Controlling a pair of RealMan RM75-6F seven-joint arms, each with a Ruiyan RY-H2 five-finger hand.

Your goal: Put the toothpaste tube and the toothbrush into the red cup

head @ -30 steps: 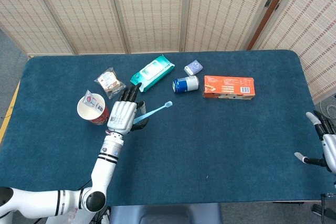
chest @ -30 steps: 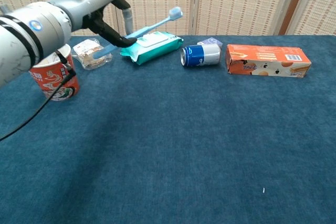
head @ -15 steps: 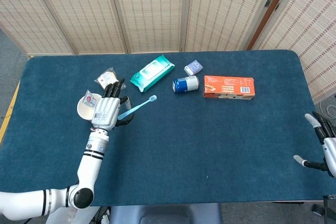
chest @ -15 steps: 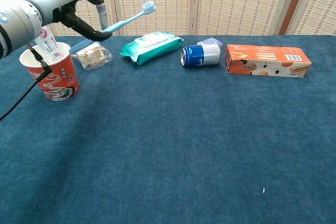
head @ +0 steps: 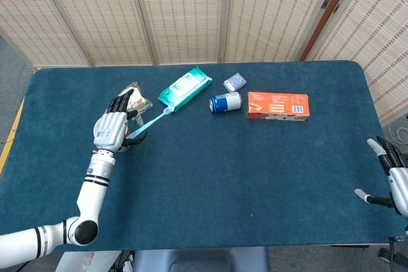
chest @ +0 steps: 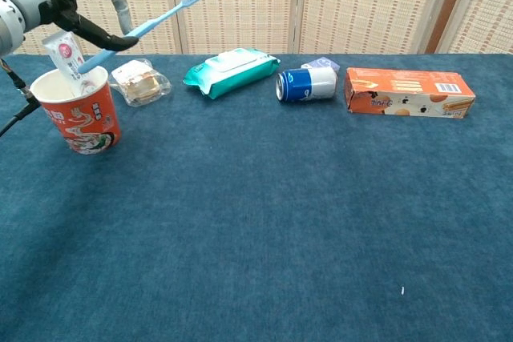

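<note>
Red cup (chest: 74, 110): plain in chest view with toothpaste tube (chest: 66, 55) standing inside; hidden under left hand (head: 110, 128) in head view. Left hand pinches toothbrush (chest: 144, 25), handle end now over the cup, having travelled leftward. Right hand (head: 394, 179): fingers spread, table edge, head view only.
</note>
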